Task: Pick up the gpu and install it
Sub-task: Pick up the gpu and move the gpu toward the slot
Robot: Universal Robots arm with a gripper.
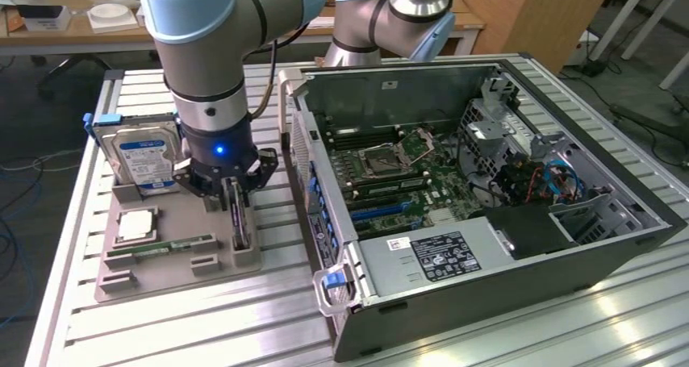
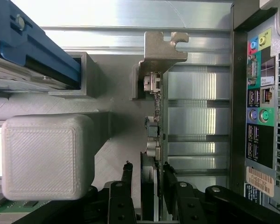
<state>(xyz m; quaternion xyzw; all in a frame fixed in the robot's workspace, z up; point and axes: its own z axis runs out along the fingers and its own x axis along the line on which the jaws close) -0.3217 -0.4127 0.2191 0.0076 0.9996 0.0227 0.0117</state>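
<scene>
- Fingers (image 2: 122, 201) of the gripper (image 2: 148, 169) lie nearest the wrist camera, one at each face of the gpu (image 2: 150, 186). They appear part open around it, with a gap visible on the left side.
- Location of the gpu: standing on edge in a slot of the grey holder tray (image 1: 215, 264), which rests on the slatted desk (image 1: 161, 327). Its silver bracket (image 2: 162, 46) is at the end away from the fingers.
- Exterior view: the gripper (image 1: 237, 199) stands vertically on the card's upper edge (image 1: 241, 226). The hard drive (image 1: 145, 159) is to the exterior view's left and the open computer case (image 1: 431, 85) to its right.
- Step in hand, as judged: pick-up. The grasp is not yet made, and the card is not yet raised out of its slot — installation has not begun.
- Next move, as judged: calls for closing the fingers, then a straight vertical pull, because the slot walls sit close to the card and a tilt could bind it.
- Beyond that, the card must clear the case wall before it can reach the motherboard (image 1: 415, 181), and the bracket end needs to face the rear of the case.
</scene>
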